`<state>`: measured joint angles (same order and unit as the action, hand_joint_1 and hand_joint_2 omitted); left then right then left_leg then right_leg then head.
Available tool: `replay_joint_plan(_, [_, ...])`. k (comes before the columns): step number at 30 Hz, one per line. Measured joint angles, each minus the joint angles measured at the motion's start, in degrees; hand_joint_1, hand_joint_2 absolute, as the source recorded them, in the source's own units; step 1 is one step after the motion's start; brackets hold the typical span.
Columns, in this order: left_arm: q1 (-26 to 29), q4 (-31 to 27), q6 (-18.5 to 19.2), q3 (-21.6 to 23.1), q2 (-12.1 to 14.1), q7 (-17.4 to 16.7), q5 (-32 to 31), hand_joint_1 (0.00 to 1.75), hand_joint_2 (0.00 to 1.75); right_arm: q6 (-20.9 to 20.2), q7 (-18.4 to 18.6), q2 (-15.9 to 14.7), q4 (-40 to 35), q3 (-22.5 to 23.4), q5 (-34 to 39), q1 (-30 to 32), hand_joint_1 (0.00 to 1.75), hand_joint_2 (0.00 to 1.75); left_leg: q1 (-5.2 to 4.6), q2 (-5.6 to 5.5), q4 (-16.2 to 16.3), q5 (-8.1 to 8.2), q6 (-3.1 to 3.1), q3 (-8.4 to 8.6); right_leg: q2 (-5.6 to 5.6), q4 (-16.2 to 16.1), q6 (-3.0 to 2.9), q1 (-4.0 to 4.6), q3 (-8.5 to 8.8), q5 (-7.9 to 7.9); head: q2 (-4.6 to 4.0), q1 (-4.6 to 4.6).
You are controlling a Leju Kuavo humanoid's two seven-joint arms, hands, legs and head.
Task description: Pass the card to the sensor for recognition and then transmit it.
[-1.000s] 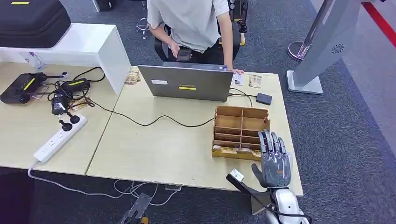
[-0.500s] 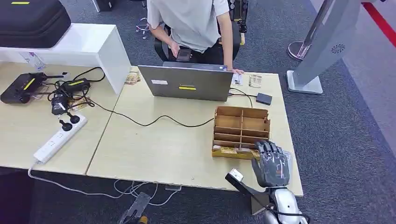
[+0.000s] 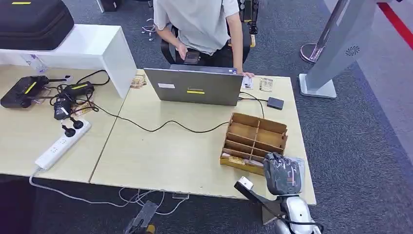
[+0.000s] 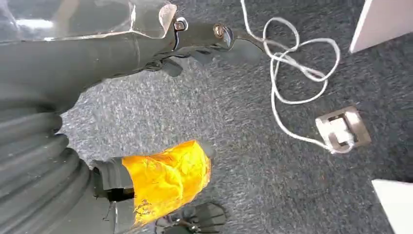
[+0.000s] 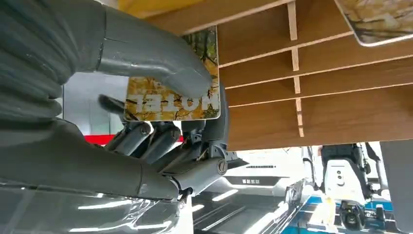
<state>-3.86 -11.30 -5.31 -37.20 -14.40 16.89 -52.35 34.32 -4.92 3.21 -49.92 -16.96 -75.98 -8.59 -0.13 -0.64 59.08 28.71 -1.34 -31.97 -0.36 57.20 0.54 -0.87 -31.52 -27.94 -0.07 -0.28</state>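
I am seeing my right hand (image 3: pixel 281 173) curling its fingers (image 5: pixel 160 139) with the thumb pressing a card (image 5: pixel 171 100) against them. My left hand (image 4: pixel 160 44) is hanging, fingers loosely apart.

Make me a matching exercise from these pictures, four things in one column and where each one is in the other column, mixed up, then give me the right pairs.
Things:
1. yellow patterned card
2. brown wooden compartment box
3. grey open laptop
4. white power strip

Places:
A. far edge of the table, in front of the seated person
B. left table, by the tangled black cables
C. pinched in the right hand
D. right end of the table, turned askew

Pairs: 1-C, 2-D, 3-A, 4-B
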Motion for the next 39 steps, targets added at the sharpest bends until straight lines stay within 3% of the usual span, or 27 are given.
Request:
replay_joint_plan(6, [-0.26, 0.0, -0.37, -0.02, -0.07, -0.22, 0.04, 0.0, 1.75, -1.8, -1.88, -0.02, -1.64, 0.07, 2.36, -0.29, 1.75, 1.75, 0.0, 0.0, 0.0, 0.0, 0.0, -0.01, 0.03, 0.0, 0.0, 0.0, 0.01, 0.03, 0.0, 0.0])
replay_joint_plan(10, [-0.26, 0.0, 0.22, -0.02, -0.07, -0.7, -0.42, 0.0, 1.75, -7.77, -3.65, -0.35, -5.08, 0.04, 6.04, -3.23, 1.75, 1.75, -0.01, 0.05, 0.0, -0.05, 0.03, -0.01, 0.1, 0.02, -0.04, 0.0, -0.01, 0.1, 0.0, 0.0])
replay_joint_plan(17, [-0.27, 0.0, 1.77, -0.02, -0.07, -0.7, -1.4, 0.0, 1.75, -20.37, -4.68, -1.46, -11.73, -0.04, 14.45, -14.83, 1.75, 1.75, 0.0, 0.12, 0.02, -0.2, 0.1, 0.0, 0.14, 0.03, -0.03, 0.0, -0.03, 0.25, 0.0, 0.0])
replay_joint_plan(22, [-0.25, 0.0, 2.36, -0.02, -0.07, -0.74, -2.03, 0.0, 1.75, -22.53, -4.24, -1.73, -13.79, -0.41, 16.69, -20.18, 1.75, 1.75, -0.01, 0.09, 0.02, -0.24, 0.09, -0.03, 0.13, 0.06, -0.02, -0.01, -0.04, 0.28, 0.0, 0.0])
replay_joint_plan(26, [-0.37, 0.0, 3.58, -0.02, -0.07, -1.05, -3.28, 0.0, 1.75, -27.74, -1.02, -1.44, -12.68, -1.36, 20.77, -29.52, 1.75, 1.75, -0.01, 0.29, 0.02, -0.27, 0.09, -0.06, 0.29, 0.13, -0.09, -0.02, -0.11, 0.36, 0.0, 0.0])
replay_joint_plan(30, [-0.78, 0.0, 4.87, -0.02, -0.35, -0.54, -3.43, 0.0, 1.75, -28.02, 3.26, 0.78, -5.98, -1.55, 21.4, -41.25, 1.75, 1.75, 0.0, 0.25, 0.02, -0.4, 0.17, -0.05, 0.25, 0.13, -0.13, 0.01, -0.13, 0.4, 0.0, 0.02])
replay_joint_plan(39, [-1.53, 0.0, 5.92, -0.02, -0.87, 0.53, -3.67, 0.0, 1.75, -25.01, 6.71, 6.64, 4.49, -1.62, 21.36, -52.73, 1.75, 1.75, 0.03, 0.25, 0.02, -0.41, 0.18, -0.06, 0.26, 0.17, -0.14, 0.02, -0.16, 0.41, 0.0, 0.0])
